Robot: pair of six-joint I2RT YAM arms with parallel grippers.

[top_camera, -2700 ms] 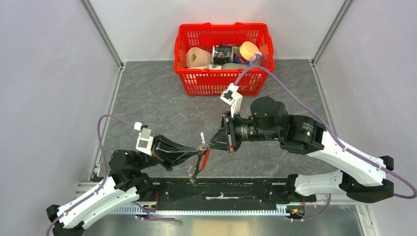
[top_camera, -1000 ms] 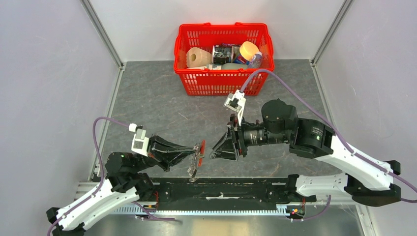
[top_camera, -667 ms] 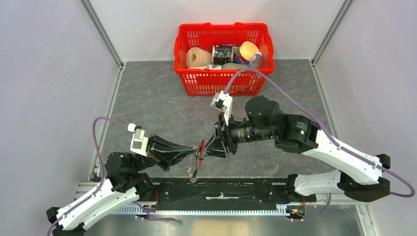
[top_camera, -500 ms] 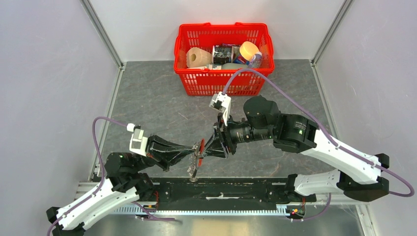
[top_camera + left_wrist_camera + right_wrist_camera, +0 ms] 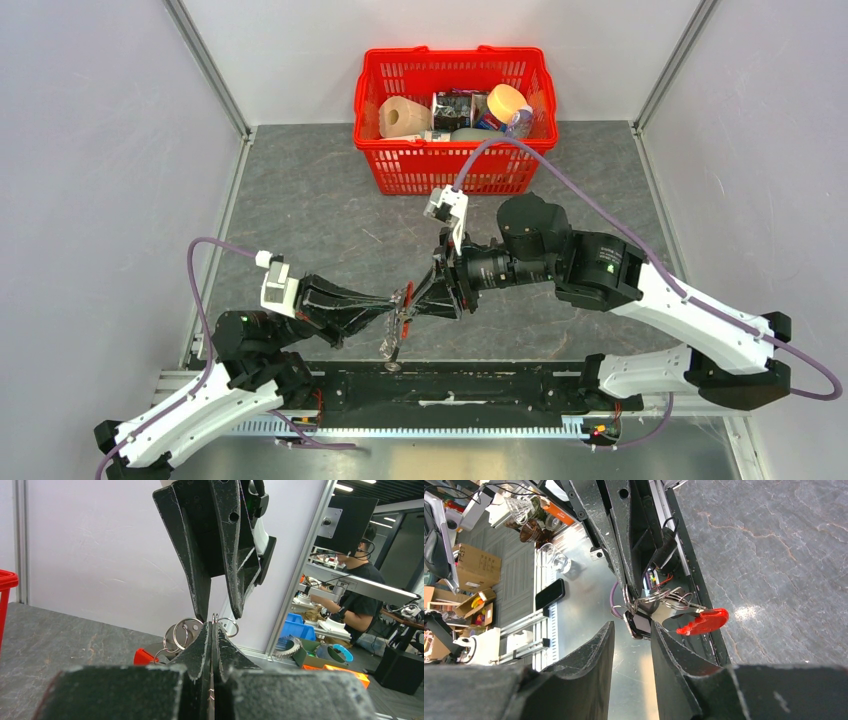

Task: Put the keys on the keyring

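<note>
My left gripper [image 5: 397, 309] is shut on the keyring [image 5: 402, 322], which hangs above the table near its front edge. In the left wrist view my left gripper [image 5: 214, 627] pinches a silvery ring edge-on, with more rings [image 5: 181, 632] and a bit of red strap [image 5: 142, 656] to its left. My right gripper [image 5: 416, 305] meets it tip to tip. From the right wrist, my right gripper [image 5: 633, 626] stands open around the keys [image 5: 638, 624], a small black-headed piece hanging under the ring cluster [image 5: 646, 599]. The red strap [image 5: 703, 622] sticks out to the right.
A red basket [image 5: 452, 172] holding a paper roll, packets and bottles stands at the back of the grey table. A black rail [image 5: 470, 385] runs along the near edge between the arm bases. Grey walls close in both sides.
My right gripper has drawn back a little from the keyring and come in to it again, and its jaws have narrowed a little. The left gripper has kept its hold, almost still.
</note>
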